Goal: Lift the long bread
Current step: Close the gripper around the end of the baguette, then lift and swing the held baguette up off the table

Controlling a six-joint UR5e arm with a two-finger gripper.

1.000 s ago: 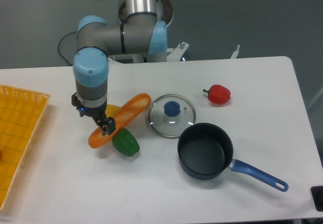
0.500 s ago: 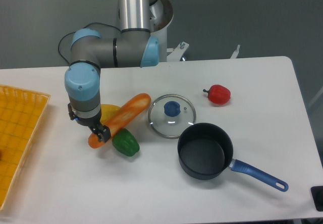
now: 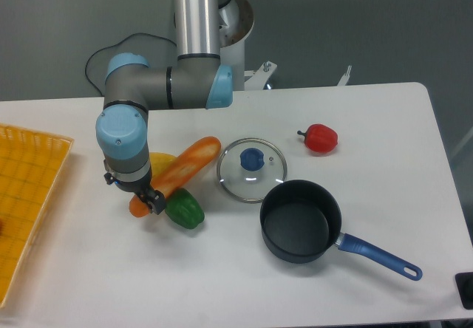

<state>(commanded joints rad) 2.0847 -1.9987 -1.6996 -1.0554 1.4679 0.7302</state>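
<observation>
The long bread [image 3: 183, 164] is an orange baguette-shaped loaf lying diagonally on the white table, its upper end near the glass lid. My gripper [image 3: 148, 198] is down over the loaf's lower left end, beside the green pepper [image 3: 183, 209]. The jaws are open, not shut on the loaf. A small yellow pepper [image 3: 158, 162] peeks out behind the loaf.
A glass lid with a blue knob [image 3: 251, 168] lies right of the loaf. A dark pot with a blue handle [image 3: 299, 221] stands front right. A red pepper [image 3: 320, 137] sits further right. An orange basket [image 3: 29, 195] is at the left edge.
The gripper has moved down over the loaf's lower left end. The loaf and the peppers have stayed in place.
</observation>
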